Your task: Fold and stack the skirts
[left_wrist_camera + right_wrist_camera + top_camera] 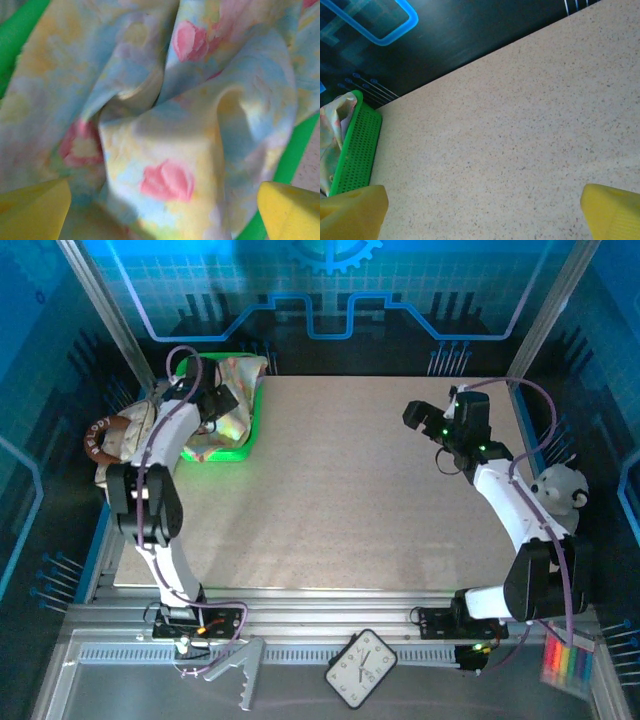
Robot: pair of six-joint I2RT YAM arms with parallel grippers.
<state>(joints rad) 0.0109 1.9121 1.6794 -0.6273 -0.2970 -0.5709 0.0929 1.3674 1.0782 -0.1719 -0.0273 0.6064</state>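
A crumpled pale yellow skirt (232, 390) with pink flowers and blue patches lies in a green basket (240, 452) at the table's back left corner. My left gripper (215, 405) hangs right over it. In the left wrist view the skirt (165, 150) bulges up between the spread yellow fingertips (30, 210), and my left gripper (165, 212) is open, not closed on the cloth. My right gripper (425, 420) hovers open over bare table at the back right, with nothing between its fingers (482, 215). The basket (357, 150) and skirt (332, 135) show at its far left.
A cream handbag with a brown handle (110, 435) sits left of the basket, off the table (350, 510). A white plush toy (560, 490) lies beyond the right edge. A clock (360, 668), a grey clip (240, 665) and a coloured pack (568, 665) rest on the front rail.
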